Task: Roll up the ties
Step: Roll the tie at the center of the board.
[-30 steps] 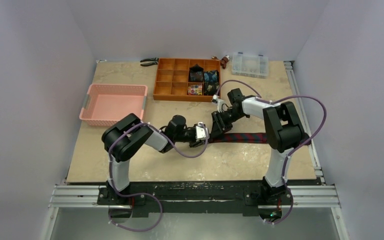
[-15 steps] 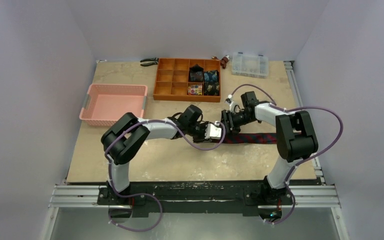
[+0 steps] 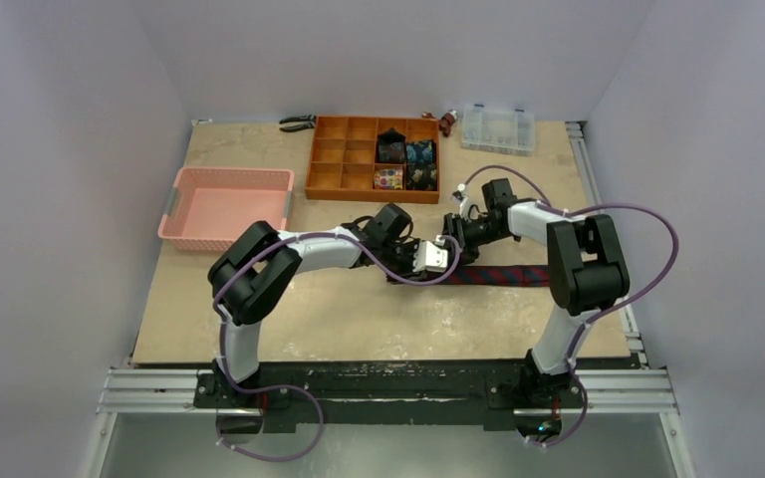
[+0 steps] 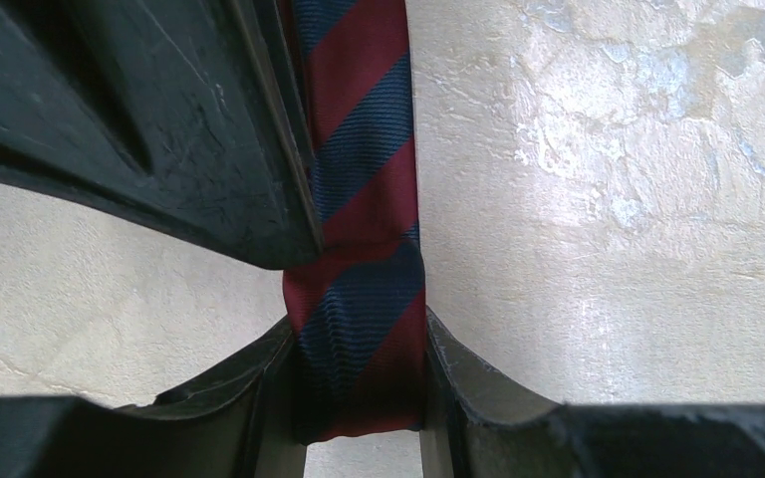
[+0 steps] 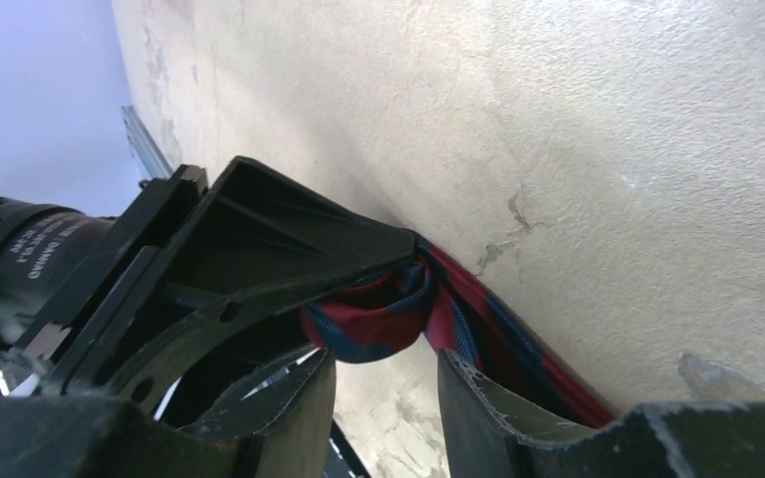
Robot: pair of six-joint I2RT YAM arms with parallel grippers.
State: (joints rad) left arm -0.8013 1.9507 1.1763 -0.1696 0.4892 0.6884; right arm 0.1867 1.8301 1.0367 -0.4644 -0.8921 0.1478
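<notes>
**Both grippers turned at the tie (image 3: 503, 274) since a second ago**

Our left gripper (image 4: 360, 398) clamps the tie's folded end. The loose length lies flat on the table (image 3: 359, 319), running right, away from those fingers. Our right gripper (image 5: 383, 388), fingers parted, holds nothing, just beside the fold.

A beige table (image 3: 359, 319) carried a pink basket (image 3: 227, 209) at left, with a tray (image 3: 329, 154), pliers (image 3: 297, 122) and clear box (image 3: 498, 128) at the back. A striped tie (image 3: 503, 273) lay right of centre.
</notes>
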